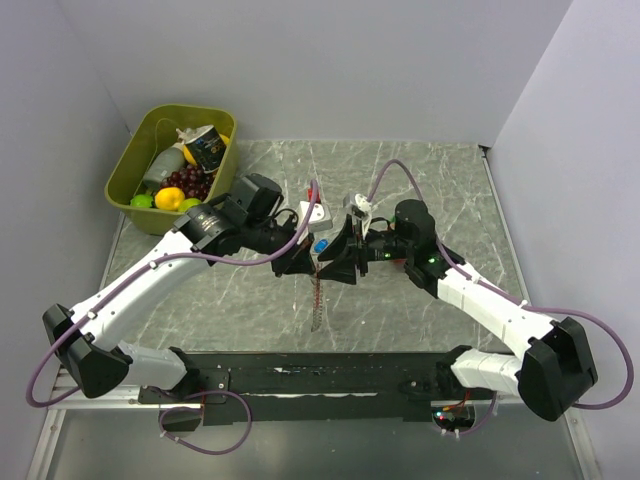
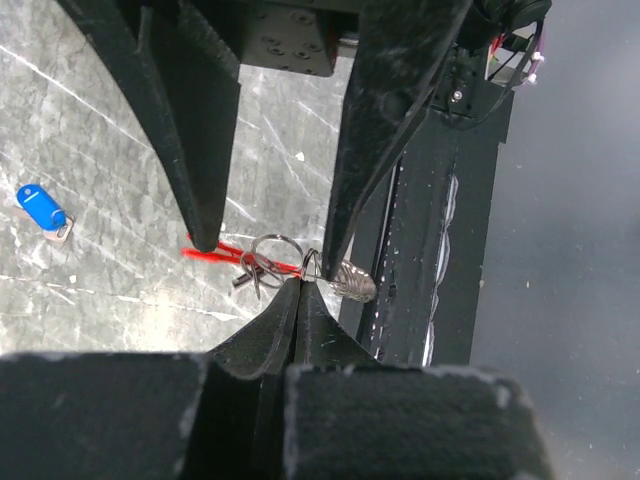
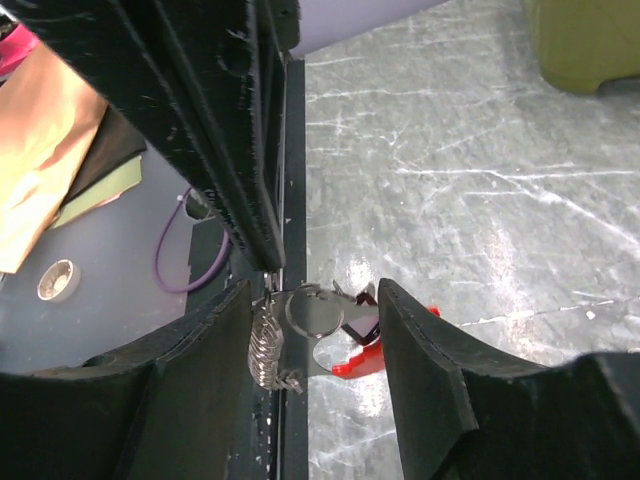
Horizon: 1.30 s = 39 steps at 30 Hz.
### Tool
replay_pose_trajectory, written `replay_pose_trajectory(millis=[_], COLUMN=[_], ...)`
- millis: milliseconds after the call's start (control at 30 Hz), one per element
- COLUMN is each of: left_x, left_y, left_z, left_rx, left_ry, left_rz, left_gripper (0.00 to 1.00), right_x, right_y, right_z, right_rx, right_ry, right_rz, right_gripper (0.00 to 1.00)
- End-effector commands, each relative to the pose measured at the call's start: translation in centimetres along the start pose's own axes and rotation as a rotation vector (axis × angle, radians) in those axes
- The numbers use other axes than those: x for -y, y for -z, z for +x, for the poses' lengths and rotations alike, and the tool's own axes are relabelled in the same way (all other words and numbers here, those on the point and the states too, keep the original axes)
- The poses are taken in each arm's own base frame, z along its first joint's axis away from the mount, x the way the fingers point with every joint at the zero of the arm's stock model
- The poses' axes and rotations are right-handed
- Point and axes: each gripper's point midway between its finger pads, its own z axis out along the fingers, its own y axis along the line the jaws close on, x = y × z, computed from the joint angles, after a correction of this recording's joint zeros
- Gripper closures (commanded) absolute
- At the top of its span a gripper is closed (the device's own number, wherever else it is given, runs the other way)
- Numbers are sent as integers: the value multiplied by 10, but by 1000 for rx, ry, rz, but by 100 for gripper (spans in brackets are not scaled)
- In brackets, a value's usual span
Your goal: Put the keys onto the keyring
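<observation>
The keyring (image 2: 268, 254) hangs above the table between both grippers: a red clip (image 3: 362, 360), a round wire ring (image 3: 315, 310) and a silvery coil (image 3: 265, 345). My left gripper (image 2: 300, 284) is shut, its tips pinching a thin wire loop of the keyring. My right gripper (image 3: 315, 335) faces it with its jaws apart. One of its fingers (image 2: 205, 235) sits over the red clip and the other beside the coil, with the ring bunch in the gap. A small blue-headed key (image 2: 40, 207) lies on the table beyond the grippers (image 1: 318, 262), untouched.
An olive bin (image 1: 128, 165) of toy fruit and a carton stands at the back left. A small white block (image 1: 313, 212) on my left arm sits just behind the grippers. The black base rail (image 1: 330, 378) runs along the near edge, right under the keyring's coil end.
</observation>
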Motion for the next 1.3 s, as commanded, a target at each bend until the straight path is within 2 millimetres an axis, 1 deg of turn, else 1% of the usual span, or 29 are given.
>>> replay_pose_trajectory(millis=[0, 67, 100, 133, 167, 267, 400, 433, 467, 500, 533, 567, 600, 633, 667, 700, 767, 800, 833, 867, 900, 933, 1000, 1033, 1067, 1100, 1133, 1167, 1267], left_x=[9, 8, 8, 8, 9, 8, 0, 0, -4, -8, -8, -10, -17, -15, -16, -18, -16, -14, -9, -9, -9, -7, -6, -5, 0, -1, -4, 7, 13], left_y=[6, 6, 6, 6, 5, 4, 7, 11, 14, 14, 20, 23, 24, 31, 34, 34, 42, 39, 45, 47, 45, 52, 55, 59, 67, 65, 68, 68, 60], left_z=[-24, -23, -23, -23, -23, -23, -30, -34, -46, -45, -51, -54, -58, -63, -66, -68, -73, -67, -76, -75, -69, -76, -69, -69, -74, -67, -67, -66, -59], left_rx=[70, 70, 69, 68, 67, 69, 99, 123, 172, 183, 218, 243, 279, 315, 348, 381, 431, 438, 488, 505, 504, 546, 568, 588, 626, 624, 638, 641, 612], left_ry=[-65, -66, -65, -65, -63, -68, -67, -72, -74, -67, -79, -53, -58, -67, -44, -47, -48, -6, -27, -12, 1, -15, 15, 19, 9, 27, 31, 13, 14], left_rz=[31, 29, 29, 31, 36, 32, -25, -42, -71, -100, -127, -153, -191, -206, -224, -233, -236, -222, -199, -192, -181, -170, -107, -84, -24, 4, 16, 93, 176], left_gripper=[99, 99, 99, 99, 99, 99, 99, 90, 87, 84, 69, 59, 53, 45, 42, 42, 41, 42, 43, 44, 44, 44, 44, 44, 44, 44, 44, 44, 45], right_x=[-3, -3, -3, -4, -4, -7, -10, -10, -10, -11, -11, -12, -12, -12, -14, -14, -16, -15, -15, -19, -20, -21, -27, -28, -33, -35, -37, -41, -48], right_y=[-2, -2, -3, -4, -4, -5, -6, -5, -4, -4, -4, -2, -2, -2, 0, 1, 3, 4, 4, 6, 7, 8, 11, 12, 14, 14, 14, 15, 16], right_z=[-24, -25, -24, -24, -26, -27, -30, -28, -31, -34, -33, -35, -39, -36, -38, -40, -44, -45, -42, -48, -50, -48, -56, -55, -61, -61, -61, -63, -65], right_rx=[37, 44, 43, 42, 46, 46, 65, 68, 82, 97, 103, 113, 128, 131, 142, 155, 177, 185, 186, 208, 220, 229, 265, 270, 295, 301, 297, 302, 308], right_ry=[70, 72, 66, 57, 58, 46, 43, 39, 43, 45, 42, 45, 50, 47, 53, 51, 63, 66, 59, 85, 78, 78, 92, 88, 114, 99, 98, 98, 100], right_rz=[5, -1, -7, -15, -18, -43, -51, -49, -35, -35, -31, -26, -21, -20, -19, -8, -6, 6, 9, 2, 6, 5, -8, -11, -25, -33, -49, -65, -95], right_gripper=[39, 43, 58, 68, 85, 100, 100, 100, 100, 100, 100, 100, 100, 100, 100, 100, 100, 100, 100, 100, 100, 100, 100, 100, 100, 100, 100, 100, 100])
